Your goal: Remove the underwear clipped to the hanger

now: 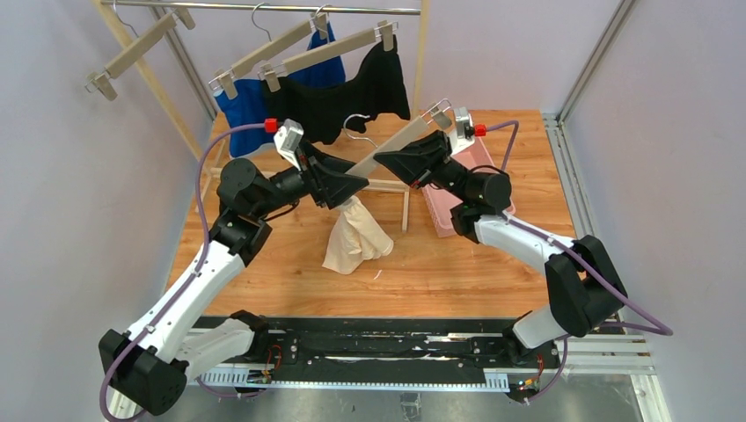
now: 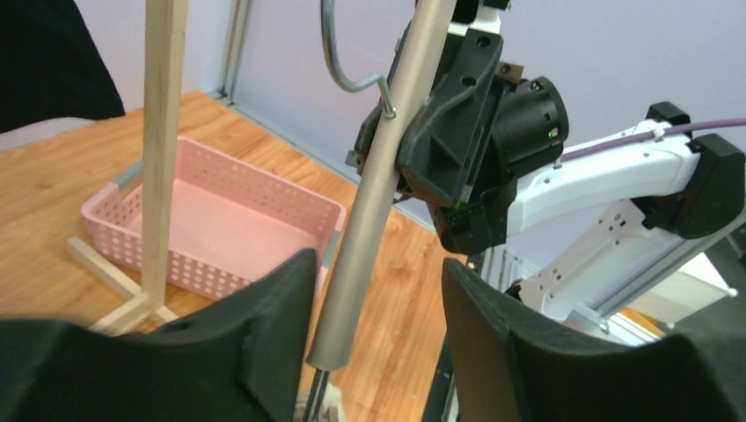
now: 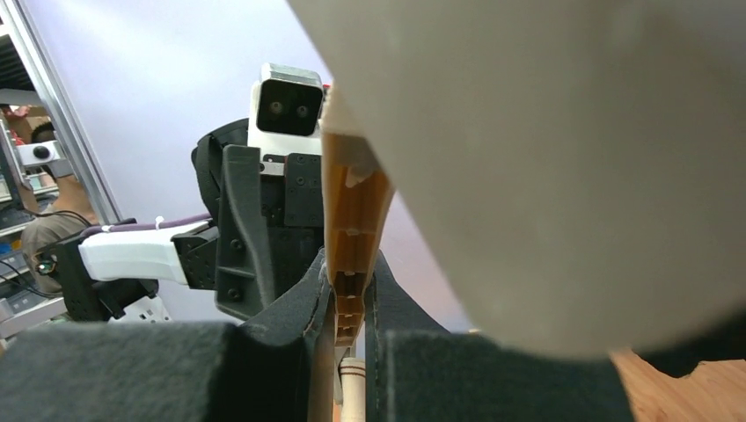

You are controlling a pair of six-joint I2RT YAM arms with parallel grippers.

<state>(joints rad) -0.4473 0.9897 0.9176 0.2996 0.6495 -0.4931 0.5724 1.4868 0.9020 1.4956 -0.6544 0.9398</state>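
At the upper left of the overhead frame a bare pale wooden clip hanger [image 1: 136, 46] hung tilted from the thin metal rail [image 1: 264, 7]. Just right of it the bright blue cloth briefs [image 1: 239, 112] were clipped to a second wooden hanger on that rail. Lower, left of centre, the left tool [image 1: 354, 185] stood spread open around the low end of a third pale wooden hanger with a wire hook [image 1: 413, 136]. From its wrist view the bar ran between the two black fingers [image 2: 273, 308] with room to spare.

The cream-beige cloth underwear [image 1: 356, 233] dangled from that low end, at centre frame. Whether its hem met the wooden surface [image 1: 440, 264] I could not tell. Above it, at top centre, the plain black cloth underwear [image 1: 356, 98] hung clipped on the rail.

The right tool [image 1: 387, 160] was pinched tight on the slanting hanger's bar, holding it off the rail. To the right of centre a pink perforated plastic basket [image 2: 237, 264] sat on the surface.
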